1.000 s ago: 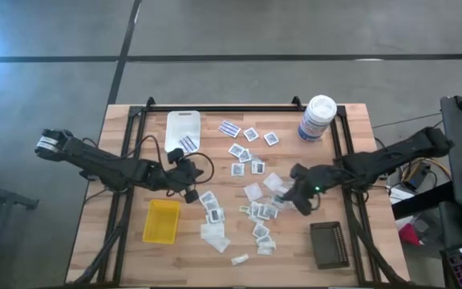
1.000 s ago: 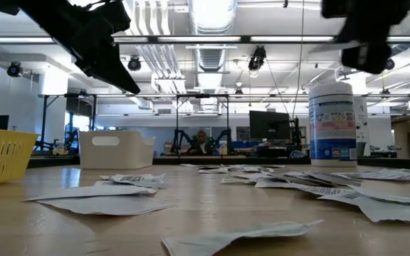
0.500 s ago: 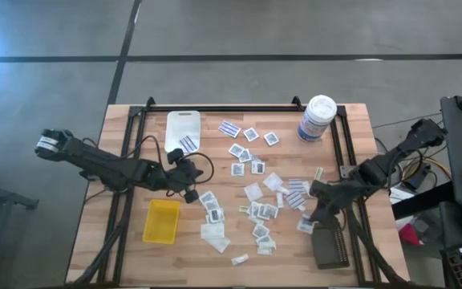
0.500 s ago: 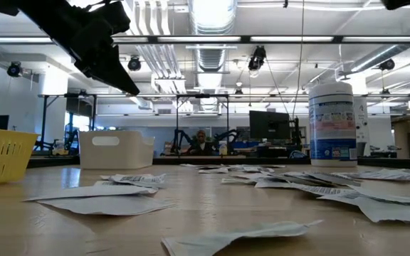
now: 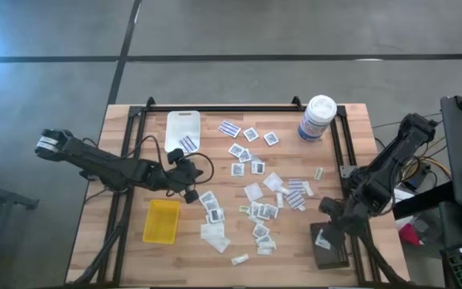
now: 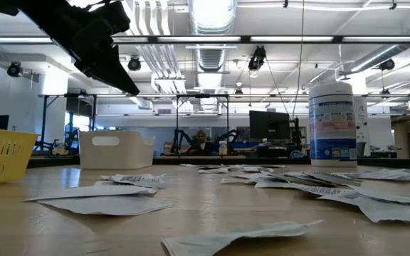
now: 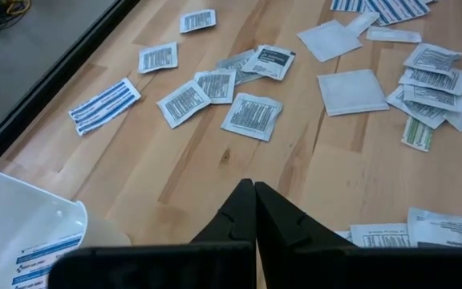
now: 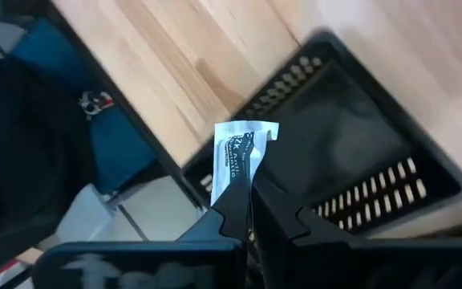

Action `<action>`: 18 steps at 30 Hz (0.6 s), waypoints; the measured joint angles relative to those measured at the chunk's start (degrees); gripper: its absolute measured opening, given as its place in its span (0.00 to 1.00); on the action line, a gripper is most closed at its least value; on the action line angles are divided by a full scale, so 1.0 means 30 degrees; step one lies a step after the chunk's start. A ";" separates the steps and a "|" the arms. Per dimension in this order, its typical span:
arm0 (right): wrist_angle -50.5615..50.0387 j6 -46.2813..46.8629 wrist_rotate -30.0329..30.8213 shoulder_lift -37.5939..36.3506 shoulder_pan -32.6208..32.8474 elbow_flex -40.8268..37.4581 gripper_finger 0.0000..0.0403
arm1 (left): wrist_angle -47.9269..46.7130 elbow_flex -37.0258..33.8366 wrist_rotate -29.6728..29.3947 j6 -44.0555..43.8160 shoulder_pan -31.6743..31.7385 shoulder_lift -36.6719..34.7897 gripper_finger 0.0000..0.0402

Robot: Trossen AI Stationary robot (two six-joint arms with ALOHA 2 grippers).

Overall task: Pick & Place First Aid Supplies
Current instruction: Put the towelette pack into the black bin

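White and thin, the packet (image 8: 243,156) stands pinched between the closed fingers of the right end effector (image 5: 325,238), its printed face sticking up past the fingertips. Directly beneath that end effector sits the black tray (image 5: 330,254), with its slotted wall and dark floor right of centre in the right wrist view. The step in hand looks like the drop into this tray.

To do it well, the robot should make sure the packet hangs over the tray's floor rather than its rim, since a light, flat sachet can flutter sideways when let go. Lowering a little closer to the floor before parting the fingers would cut that drift. The fingers should open cleanly and the arm should lift straight up, so the packet does not cling to a pad and ride out again.

The left end effector (image 7: 254,210) waits with its fingers shut on nothing, above bare tabletop (image 5: 351,140). The loose packets (image 5: 259,213) lie scattered ahead of it, and the white tray (image 5: 183,124) sits close beside it.
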 joint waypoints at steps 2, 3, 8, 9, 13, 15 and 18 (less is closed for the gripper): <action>0.0017 0.0753 -0.0015 0.0508 0.0423 0.0000 0.02 | 0.0007 0.0000 0.0000 0.0004 0.0000 0.0000 0.00; 0.0066 0.1077 -0.0029 0.0748 0.0576 0.0000 0.02 | 0.0001 0.0000 0.0000 0.0013 0.0000 0.0000 0.00; 0.1163 0.2022 -0.0114 0.2016 0.1043 0.0000 0.02 | 0.0007 0.0000 0.0002 0.0309 0.0000 0.0000 0.00; 0.1430 0.2266 -0.0121 0.2271 0.1043 0.0000 0.02 | 0.0007 0.0000 0.0001 0.0394 0.0000 0.0004 0.00; 0.2023 0.3283 -0.0209 0.3223 0.1036 0.0000 0.02 | 0.0007 0.0000 0.0002 0.0469 -0.0015 0.0007 0.00; 0.2147 0.3509 -0.0546 0.3662 0.1036 0.0000 0.02 | 0.0015 0.0000 0.0000 0.0695 -0.0015 0.0007 0.00; 0.2150 0.3941 -0.1178 0.4245 0.1036 0.0000 0.02 | 0.0015 0.0000 0.0000 0.1010 -0.0015 0.0007 0.00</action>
